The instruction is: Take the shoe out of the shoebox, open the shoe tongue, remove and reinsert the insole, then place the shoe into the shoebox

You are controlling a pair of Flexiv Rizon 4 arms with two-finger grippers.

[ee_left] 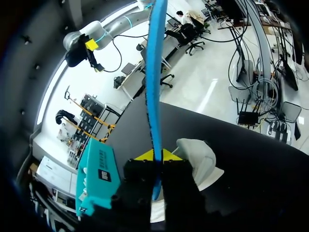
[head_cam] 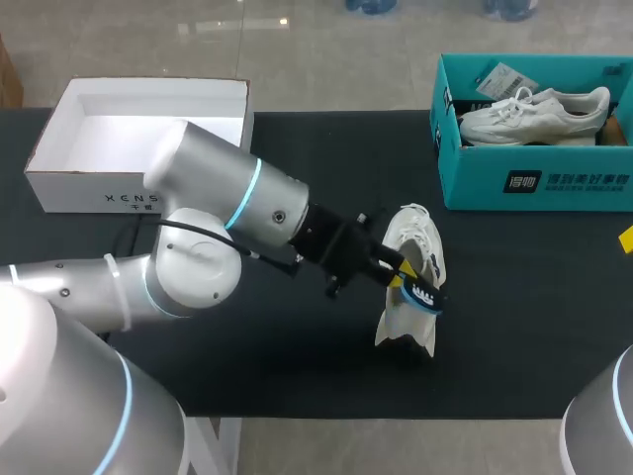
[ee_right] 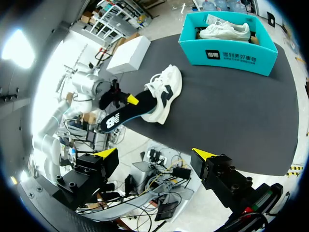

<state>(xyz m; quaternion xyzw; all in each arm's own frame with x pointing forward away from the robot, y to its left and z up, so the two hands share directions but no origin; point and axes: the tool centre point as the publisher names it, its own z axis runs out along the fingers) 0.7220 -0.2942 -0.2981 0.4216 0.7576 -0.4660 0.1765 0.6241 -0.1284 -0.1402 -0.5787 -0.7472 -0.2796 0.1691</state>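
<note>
Left hand (ee_left: 154, 155) clamped on single blue-edged dark insole (head_cam: 423, 295) at white lace-up sneaker (head_cam: 415, 242), one of two, bare black desk (head_cam: 534, 327) all round it; right hand (ee_right: 155, 153) spread apart.

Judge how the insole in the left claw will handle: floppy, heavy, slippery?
Probably thin and light: the insole shows edge-on as a narrow strip. It seems springy, not limp, standing out almost straight from the left claw. Pinched near one end, it could pivot or slip.

Matt black table (head_cam: 534, 327); the left arm (head_cam: 213, 193) has a gleaming silver shell (metal or plastic, hard to say). The shoebox (head_cam: 539, 158) looks cardboard, the insole (head_cam: 425, 295) matt too.
</note>
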